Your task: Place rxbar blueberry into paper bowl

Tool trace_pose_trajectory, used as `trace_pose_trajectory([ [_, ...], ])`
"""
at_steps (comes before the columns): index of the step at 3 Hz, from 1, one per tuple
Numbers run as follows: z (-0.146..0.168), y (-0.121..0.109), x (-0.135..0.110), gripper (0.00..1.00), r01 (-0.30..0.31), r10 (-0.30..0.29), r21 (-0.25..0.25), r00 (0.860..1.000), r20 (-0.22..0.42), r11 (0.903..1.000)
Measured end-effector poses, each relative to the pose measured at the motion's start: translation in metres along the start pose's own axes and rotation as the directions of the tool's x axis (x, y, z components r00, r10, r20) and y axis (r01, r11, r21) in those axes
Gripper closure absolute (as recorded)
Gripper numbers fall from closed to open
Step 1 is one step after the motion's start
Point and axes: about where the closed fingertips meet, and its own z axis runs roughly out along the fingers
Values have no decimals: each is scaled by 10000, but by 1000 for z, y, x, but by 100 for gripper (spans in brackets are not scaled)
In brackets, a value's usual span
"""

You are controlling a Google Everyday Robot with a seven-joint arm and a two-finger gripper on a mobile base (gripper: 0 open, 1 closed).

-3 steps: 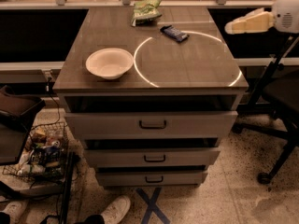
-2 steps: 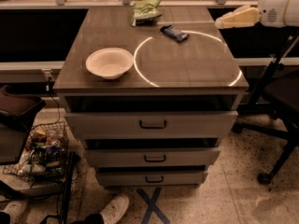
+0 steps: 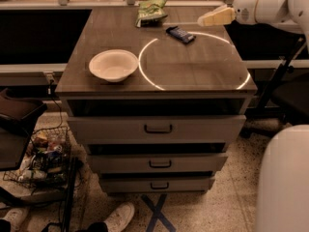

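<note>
The rxbar blueberry [image 3: 180, 34], a small dark blue bar, lies flat on the back part of the brown cabinet top [image 3: 193, 71], on the bright ring's far edge. The paper bowl [image 3: 113, 65], off-white and empty, sits at the front left of the top. My gripper [image 3: 205, 20] comes in from the upper right on a white arm and hovers above the back right of the top, just right of and a little beyond the bar, holding nothing.
A crinkled green snack bag [image 3: 151, 11] lies at the back edge, left of the bar. The cabinet has three drawers [image 3: 158, 128] below. A wire basket [image 3: 43, 158] and shoes [image 3: 118, 215] are on the floor at left. A chair base [image 3: 280, 71] stands at right.
My arm and gripper have moved left and slightly down, from beyond the cabinet's right edge to over its back right corner, nearer the bar. The bar, bowl and bag have not moved.
</note>
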Motion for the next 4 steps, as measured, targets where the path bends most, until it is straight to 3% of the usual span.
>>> trace_pose_trajectory([
  [1, 36, -13, 19, 0, -707, 709, 431, 9975, -36, 9966],
  [2, 72, -17, 50, 0, -1719, 1737, 747, 9846, -193, 9823],
  [3, 90, -15, 70, 0, -2187, 2221, 771, 9742, -390, 9727],
  [4, 103, -12, 83, 0, -2188, 2250, 821, 9714, -756, 9723],
])
